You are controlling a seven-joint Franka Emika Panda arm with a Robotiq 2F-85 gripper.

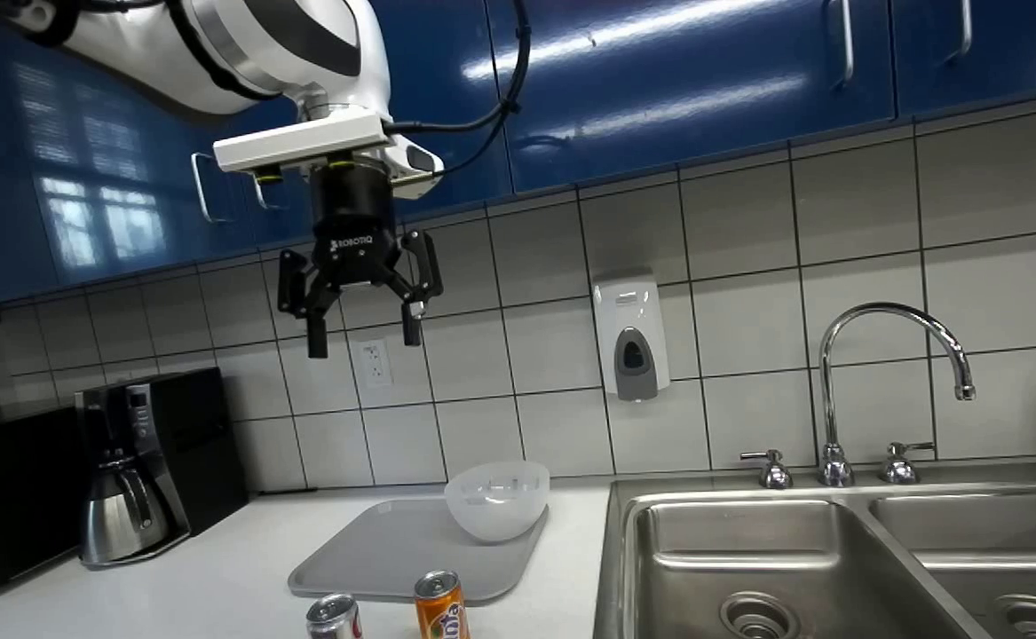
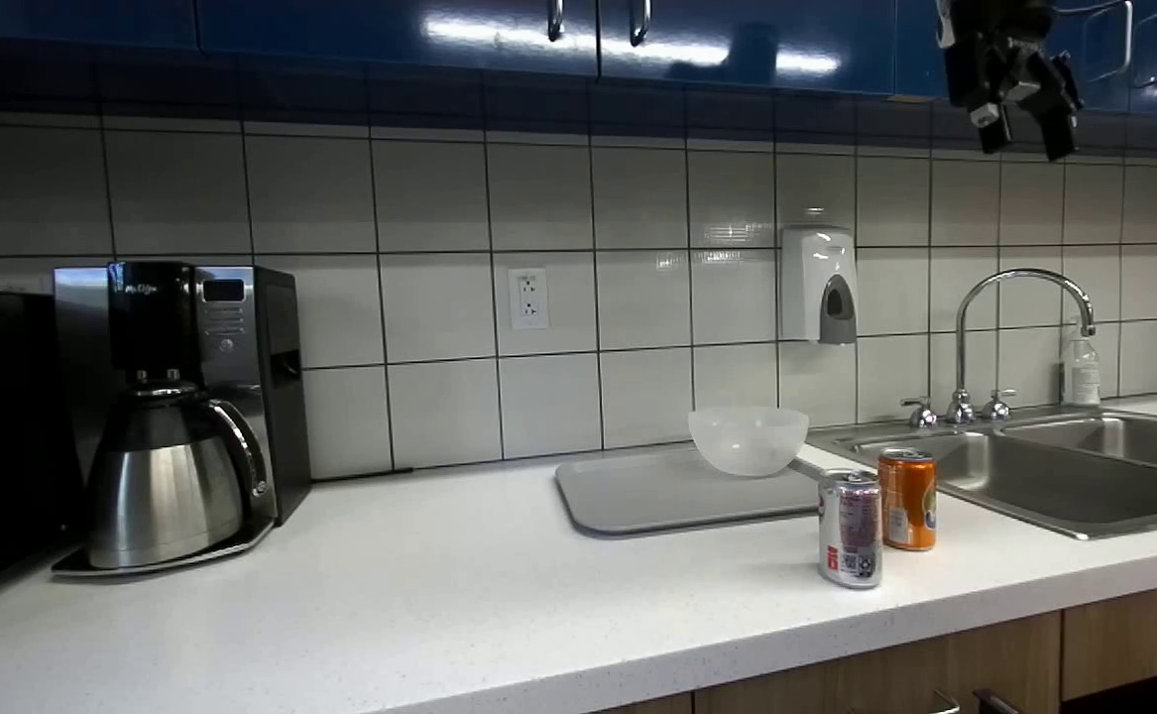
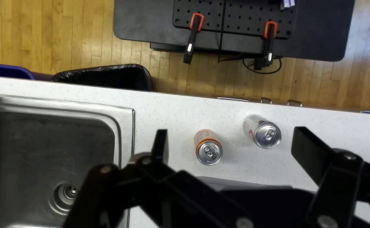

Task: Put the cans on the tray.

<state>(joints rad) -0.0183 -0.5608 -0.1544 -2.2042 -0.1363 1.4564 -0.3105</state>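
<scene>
Wrist view: I see the jaws spread wide, released, well above the white desk (image 3: 165,115). Below, the orange can (image 3: 208,147) and the silvery can (image 3: 262,131) stand upright on it, near yet apart, the orange one closer to the sink (image 3: 126,126). In both exterior views the tray (image 2: 637,494) lies between the cans and the tiled wall (image 2: 439,407), a frosted bowl (image 2: 749,443) resting on its sink side.
</scene>
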